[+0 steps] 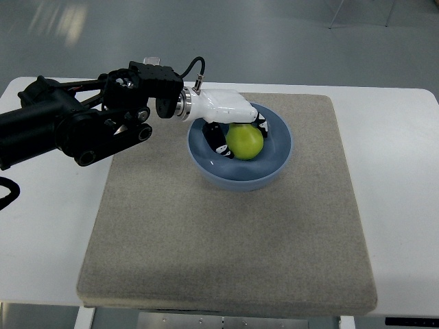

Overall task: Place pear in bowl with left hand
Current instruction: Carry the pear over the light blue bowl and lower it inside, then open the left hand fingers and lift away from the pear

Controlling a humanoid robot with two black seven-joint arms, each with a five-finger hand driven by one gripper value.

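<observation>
One round yellow-green pear (245,141) is gripped inside the shallow blue ceramic bowl (274,166) by the white-shelled left hand (232,122), whose fingers should be opened gently so nothing is nudged over the rim.

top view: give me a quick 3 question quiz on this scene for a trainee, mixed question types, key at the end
1. True or false: the pear lies on the mat outside the bowl.
2. Multiple choice: the left hand is A) resting on the white table, B) over the bowl with its fingers around the pear, C) off the mat holding nothing.
3. Fill in: the bowl stands on the ____.

Key
1. False: the pear is inside the bowl.
2. B.
3. Mat.
</observation>
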